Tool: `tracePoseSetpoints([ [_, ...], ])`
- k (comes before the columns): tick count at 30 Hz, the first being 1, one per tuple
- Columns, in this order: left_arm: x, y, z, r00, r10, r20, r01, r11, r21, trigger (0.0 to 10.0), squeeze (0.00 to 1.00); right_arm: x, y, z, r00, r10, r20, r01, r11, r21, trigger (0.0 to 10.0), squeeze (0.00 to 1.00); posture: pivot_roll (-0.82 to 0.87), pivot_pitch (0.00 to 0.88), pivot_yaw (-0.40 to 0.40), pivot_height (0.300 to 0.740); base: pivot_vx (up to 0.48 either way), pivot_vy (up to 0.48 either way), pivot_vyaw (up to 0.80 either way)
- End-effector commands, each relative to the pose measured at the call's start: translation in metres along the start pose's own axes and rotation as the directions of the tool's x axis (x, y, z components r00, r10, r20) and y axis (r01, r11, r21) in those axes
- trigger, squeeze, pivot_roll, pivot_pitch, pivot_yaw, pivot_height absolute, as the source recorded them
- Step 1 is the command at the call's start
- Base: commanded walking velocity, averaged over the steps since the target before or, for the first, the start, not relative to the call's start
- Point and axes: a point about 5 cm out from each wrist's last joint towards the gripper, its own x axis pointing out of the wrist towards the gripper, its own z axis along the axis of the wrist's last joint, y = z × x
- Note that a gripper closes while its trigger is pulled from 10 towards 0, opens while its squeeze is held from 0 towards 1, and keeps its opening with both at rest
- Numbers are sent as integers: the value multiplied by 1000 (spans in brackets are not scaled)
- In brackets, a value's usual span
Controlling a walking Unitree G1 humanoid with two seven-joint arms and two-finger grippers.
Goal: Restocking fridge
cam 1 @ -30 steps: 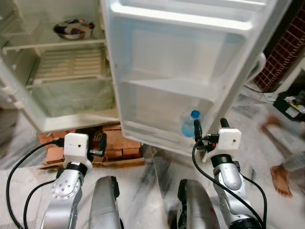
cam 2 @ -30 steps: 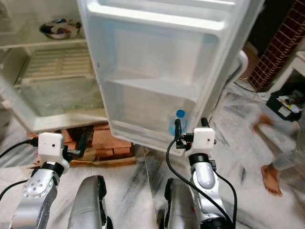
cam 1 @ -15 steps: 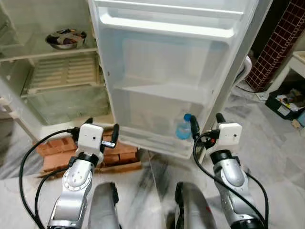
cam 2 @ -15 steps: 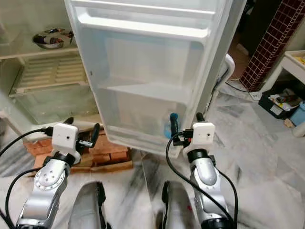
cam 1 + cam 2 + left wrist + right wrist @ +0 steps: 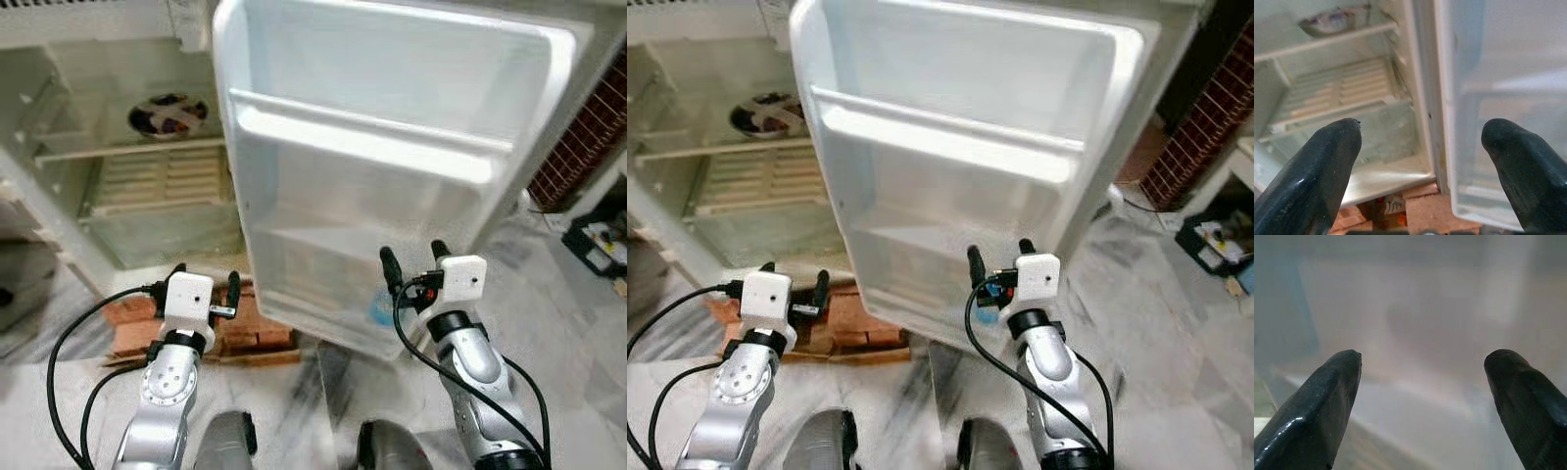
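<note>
Care is advised with the spread, empty right gripper (image 5: 409,259) near the water bottle (image 5: 380,307) in the fridge door's (image 5: 392,147) lowest shelf, while the left gripper (image 5: 206,284) is held open beside the bricks (image 5: 257,333).

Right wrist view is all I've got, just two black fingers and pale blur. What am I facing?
Observer: The right gripper is open, raised at the fridge door's lower shelf.
Operator: Anything stocked on that shelf?
Observer: A blue-tinted water bottle stands in it, partly hidden behind the gripper.
Operator: And the fridge itself?
Observer: A steel bowl sits on an inner shelf; the crisper drawer is below.
Operator: Where's the other arm?
Observer: The left gripper is open, over the bricks under the fridge.
</note>
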Motion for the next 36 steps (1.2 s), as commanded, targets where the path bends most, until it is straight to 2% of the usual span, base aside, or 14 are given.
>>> tracePoseSetpoints([
  [1,0,-2,-3,1000,-8,-12,8,1000,4,10000,0,-1,0,-1,1000,15,-16,-15,1000,8,10000,0,10,0,-36,737,0,0,0],
  [8,2,-7,-6,999,-24,-23,24,1000,-1,10000,0,-6,1,-17,993,35,-113,-35,999,3,10000,0,7,0,-35,740,0,0,0],
  [14,2,-8,-7,999,-28,-26,28,1000,-2,10000,0,-8,1,-24,987,42,-157,-39,999,24,10000,0,11,0,-33,740,-164,0,0],
  [18,3,-7,-7,999,-27,-27,27,1000,-1,10000,0,-8,3,-25,985,64,-163,-56,997,49,10000,0,12,0,-33,740,-255,0,0],
  [22,3,-7,-7,999,-27,-30,27,1000,1,10000,0,-7,7,-25,985,85,-151,-83,996,22,10000,0,13,0,-31,740,-266,0,0],
  [25,2,-7,-8,999,-29,-31,29,1000,3,10000,0,-8,6,-27,983,73,-168,-65,996,53,10000,0,12,0,-31,740,-271,0,0],
  [27,2,-7,-8,999,-30,-32,30,1000,3,10000,0,-8,5,-26,985,59,-162,-53,998,41,10000,0,11,0,-31,740,-247,0,0],
  [28,3,-7,-8,999,-30,-34,30,1000,4,10000,0,-8,4,-28,982,54,-179,-56,998,-6,10000,0,10,0,-30,740,-345,0,0],
  [29,3,-7,-9,999,-30,-34,30,1000,4,10000,0,-8,4,-28,981,59,-184,-63,998,-17,10000,0,10,0,-30,740,-345,0,0],
  [36,3,-9,-9,999,-35,-36,35,999,5,10000,0,-8,7,-23,983,106,-148,-102,994,35,10000,0,9,0,-30,740,-341,0,0],
])
